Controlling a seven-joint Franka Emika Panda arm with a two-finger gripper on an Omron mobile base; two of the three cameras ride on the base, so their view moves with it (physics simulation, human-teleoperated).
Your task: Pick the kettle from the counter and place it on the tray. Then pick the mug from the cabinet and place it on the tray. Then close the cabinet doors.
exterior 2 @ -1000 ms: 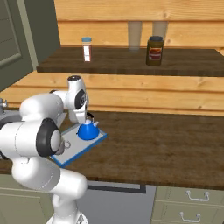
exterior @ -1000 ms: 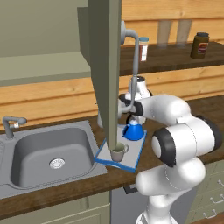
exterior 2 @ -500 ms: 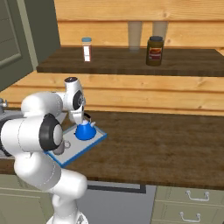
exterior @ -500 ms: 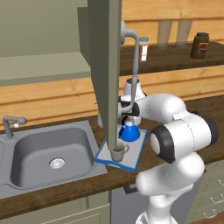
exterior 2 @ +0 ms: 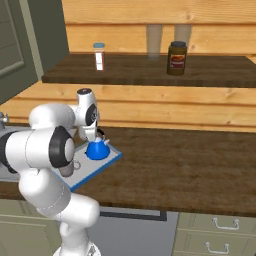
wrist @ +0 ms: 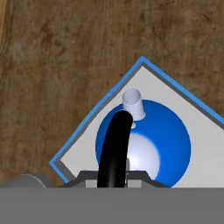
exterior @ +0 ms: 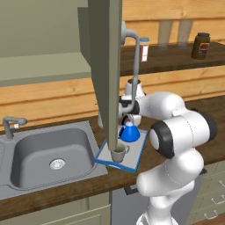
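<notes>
The kettle (exterior: 129,132) stands on the tray (exterior: 136,158), the mug (exterior: 117,154) just beside it on the same tray. The hand (exterior 2: 95,137) hangs over the kettle's handle; whether it grips cannot be told. An open cabinet door (exterior: 107,66) hides part of the tray on the desk (exterior 2: 190,160).

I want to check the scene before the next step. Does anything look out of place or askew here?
Nothing is spilled or tipped. The kettle and mug stand upright on the tray. Only the cabinet door is open, hanging over the tray.
</notes>
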